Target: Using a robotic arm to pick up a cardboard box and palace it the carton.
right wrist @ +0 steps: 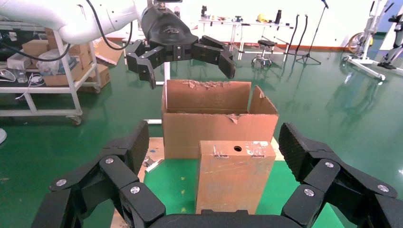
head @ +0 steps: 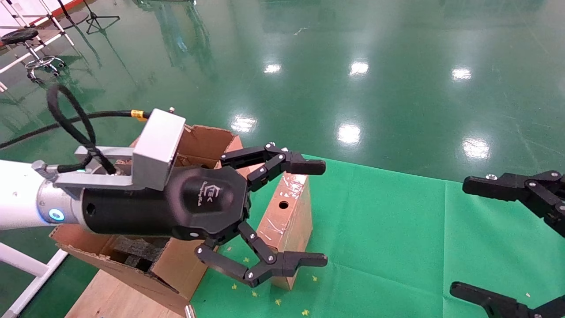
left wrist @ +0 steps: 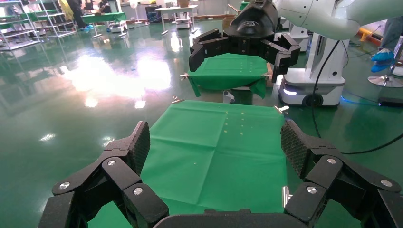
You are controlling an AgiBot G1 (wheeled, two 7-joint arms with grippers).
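Observation:
The small cardboard box (head: pixel 287 221), taped and with a round hole, stands upright on the green cloth right beside the carton (head: pixel 207 139). The carton is open, with ragged flaps and black foam (head: pixel 137 251) inside. My left gripper (head: pixel 325 213) on the white-jointed arm is open and empty, held in the air over the box and the carton's near side. In the right wrist view the box (right wrist: pixel 235 180) stands in front of the carton (right wrist: pixel 216 126), with the left gripper (right wrist: pixel 185 64) above them. My right gripper (head: pixel 459 237) is open and empty at the right, facing the box.
The green cloth (head: pixel 397 247) covers the table; the carton rests on a wooden board (head: pixel 114 296) at its left end. A stool (head: pixel 26 44) and stands are far off on the glossy green floor. The left wrist view shows the cloth (left wrist: pixel 214 152) and the right gripper (left wrist: pixel 242 47).

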